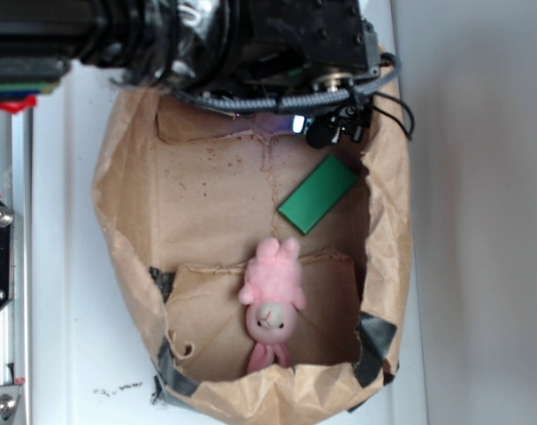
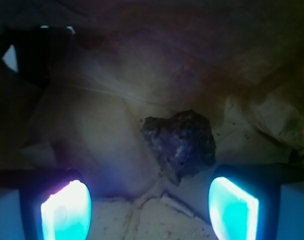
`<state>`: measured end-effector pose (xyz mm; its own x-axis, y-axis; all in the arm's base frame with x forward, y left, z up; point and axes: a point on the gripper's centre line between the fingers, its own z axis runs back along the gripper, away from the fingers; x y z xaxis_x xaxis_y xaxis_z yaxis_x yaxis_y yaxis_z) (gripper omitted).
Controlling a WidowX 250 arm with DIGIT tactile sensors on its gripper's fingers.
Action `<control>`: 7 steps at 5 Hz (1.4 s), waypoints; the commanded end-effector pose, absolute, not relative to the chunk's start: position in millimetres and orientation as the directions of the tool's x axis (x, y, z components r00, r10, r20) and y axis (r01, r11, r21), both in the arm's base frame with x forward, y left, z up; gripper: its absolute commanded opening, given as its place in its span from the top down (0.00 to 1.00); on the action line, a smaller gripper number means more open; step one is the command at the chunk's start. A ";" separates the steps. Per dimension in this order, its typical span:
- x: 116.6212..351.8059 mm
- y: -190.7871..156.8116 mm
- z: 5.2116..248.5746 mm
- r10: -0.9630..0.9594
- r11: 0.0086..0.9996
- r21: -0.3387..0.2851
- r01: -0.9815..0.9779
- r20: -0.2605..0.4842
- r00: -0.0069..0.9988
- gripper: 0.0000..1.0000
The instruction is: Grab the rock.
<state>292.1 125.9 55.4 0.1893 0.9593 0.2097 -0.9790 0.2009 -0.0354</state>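
Wrist view, left to right: one glowing fingertip; the rock, a dark grey-brown, angular lump with a mottled, pitted surface, lying on the creased floor of the paper bag; the other fingertip. The gripper stands wide, empty, the rock just beyond its gap; exterior view: green block near the bag's right wall, pink plush toy toward its lower edge.

The rock is hidden under the arm in the exterior view — fingertips cropped, perhaps parted.
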 end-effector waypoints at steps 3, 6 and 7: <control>268.7 169.7 69.8 0.943 0.151 -0.043 -0.988 0.305 0.131 0.00; 261.9 178.9 64.2 0.934 0.152 -0.041 -0.988 0.332 0.130 0.00; 263.1 176.6 53.6 0.933 0.157 -0.046 -0.987 0.334 0.132 0.00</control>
